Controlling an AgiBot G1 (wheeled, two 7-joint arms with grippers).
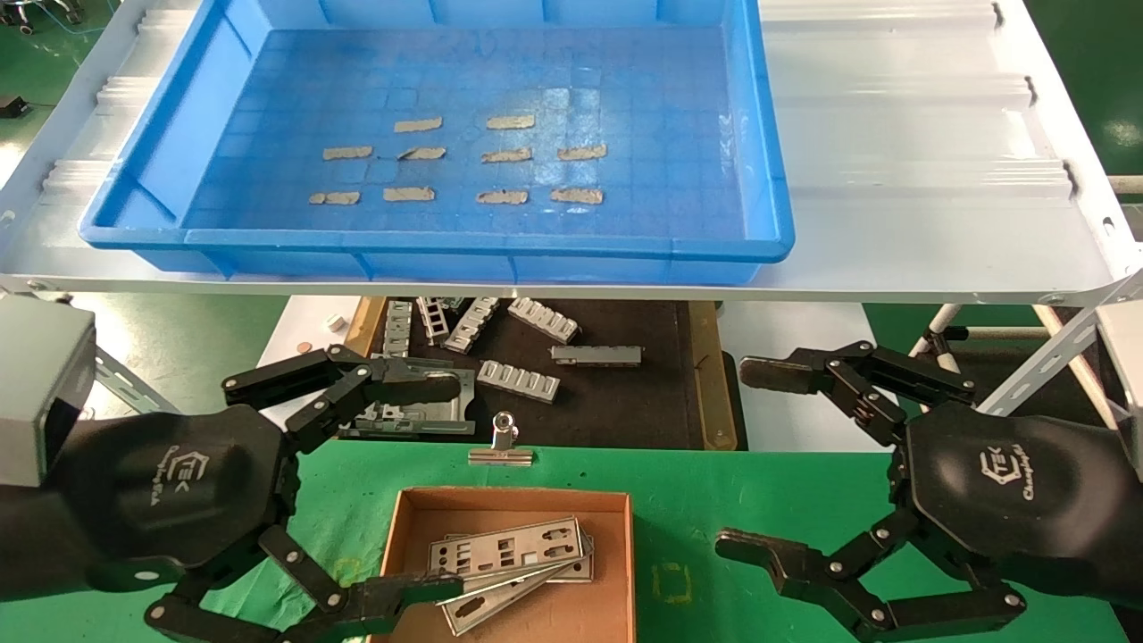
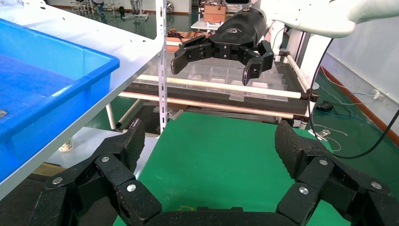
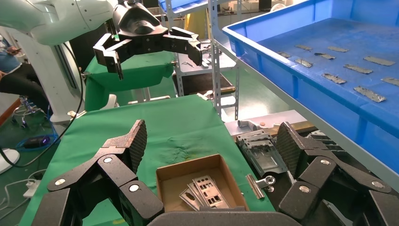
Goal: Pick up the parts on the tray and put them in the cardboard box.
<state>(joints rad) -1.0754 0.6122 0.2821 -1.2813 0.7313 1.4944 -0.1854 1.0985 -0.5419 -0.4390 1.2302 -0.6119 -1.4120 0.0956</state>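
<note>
The blue tray (image 1: pixel 429 246) sits on a white shelf at the back; only grey strips show on its floor, no parts. The cardboard box (image 1: pixel 513 500) stands on the green cloth at the front centre and holds a few silver parts (image 1: pixel 509 549), stacked askew. My left gripper (image 1: pixel 446 487) hangs open beside the box's left side, with nothing between its fingers. To the right of the box, my right gripper (image 1: pixel 746 457) is open and empty. The right wrist view shows the box (image 3: pixel 188 172) and the parts (image 3: pixel 204 190) ahead of the open right gripper (image 3: pixel 211 141).
Several grey tape-like strips (image 1: pixel 500 156) lie on the tray floor. Below the white shelf (image 1: pixel 893 179), a dark mat (image 1: pixel 625 402) carries ribbed metal pieces (image 1: pixel 518 379). A binder clip (image 1: pixel 502 446) sits just behind the box. Green cloth (image 1: pixel 696 500) lies right of the box.
</note>
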